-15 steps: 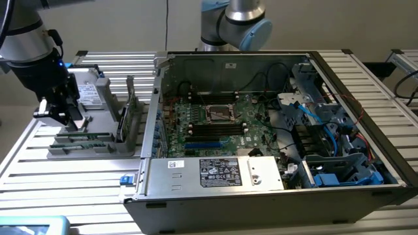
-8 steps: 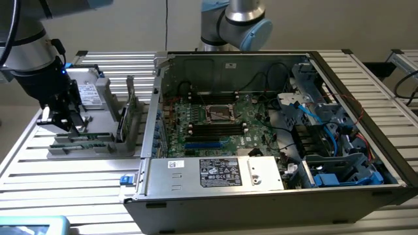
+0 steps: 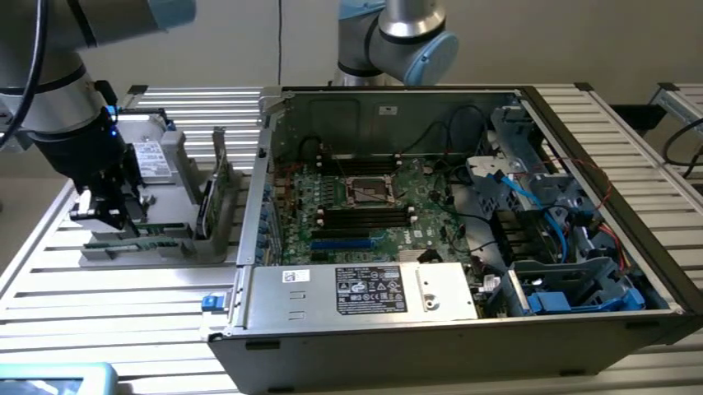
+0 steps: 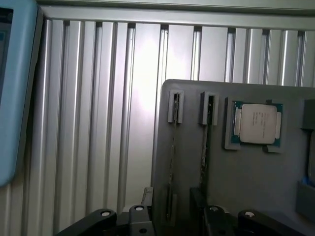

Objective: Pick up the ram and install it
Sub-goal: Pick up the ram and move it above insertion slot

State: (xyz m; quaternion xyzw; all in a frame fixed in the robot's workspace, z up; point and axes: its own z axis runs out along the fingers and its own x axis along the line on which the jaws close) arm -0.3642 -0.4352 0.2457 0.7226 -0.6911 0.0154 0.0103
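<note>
In the exterior view the claw (image 3: 101,212) hangs low over the grey holder (image 3: 165,251) on the worktop (image 3: 132,313), to the exterior view's left of the open computer case (image 3: 439,346). The ram (image 3: 134,243) is a thin green strip on edge just beneath it. In the wrist view the claw (image 4: 174,216) has its jaws apart either side of the ram (image 4: 173,162), with a second stick (image 4: 204,152) close by one jaw. The pick, I judge, wants the jaws centred on that one edge, square to its length, and lowered straight so nothing catches the neighbour.
</note>
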